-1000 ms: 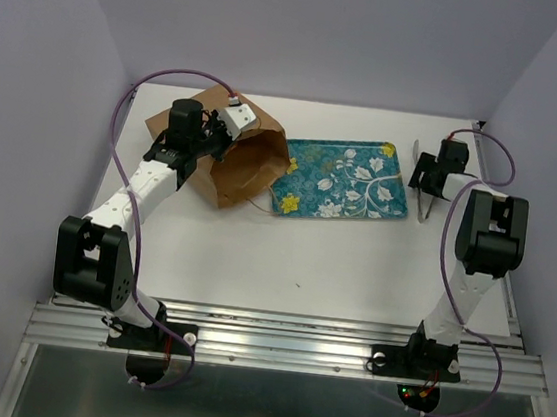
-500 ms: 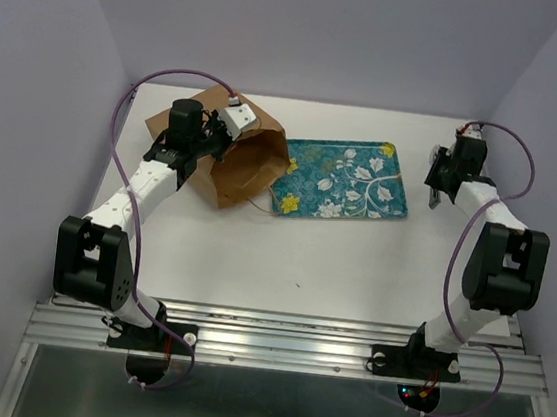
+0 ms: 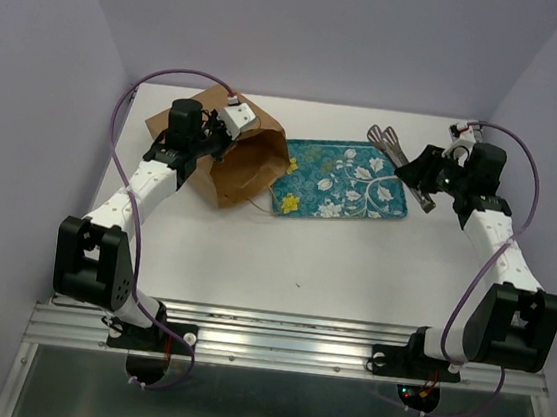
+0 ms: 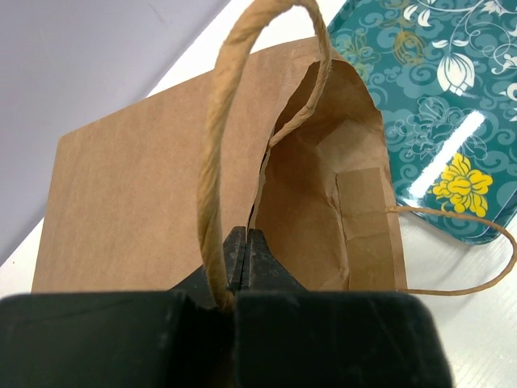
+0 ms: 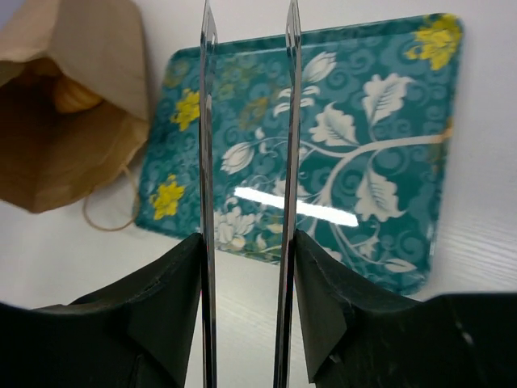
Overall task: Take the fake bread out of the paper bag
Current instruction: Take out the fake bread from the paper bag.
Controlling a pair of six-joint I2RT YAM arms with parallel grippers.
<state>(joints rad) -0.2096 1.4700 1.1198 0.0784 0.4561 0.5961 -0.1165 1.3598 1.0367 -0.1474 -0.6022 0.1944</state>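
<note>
Since a second ago the right arm has swung in from the worktop's (image 3: 303,257) right edge, and its tongs (image 3: 390,145) now point over the tray's (image 3: 309,162) far right corner. The right tool (image 5: 246,242) clamps the tongs, whose blades stand slightly apart. The left tool (image 4: 246,257) has not moved and is pinched fully closed on the rim of the bag (image 3: 248,170). The bag lies on its side, mouth toward the tray. One piece of bread (image 5: 74,95) shows inside it. The tray lies between tongs and bag.
</note>
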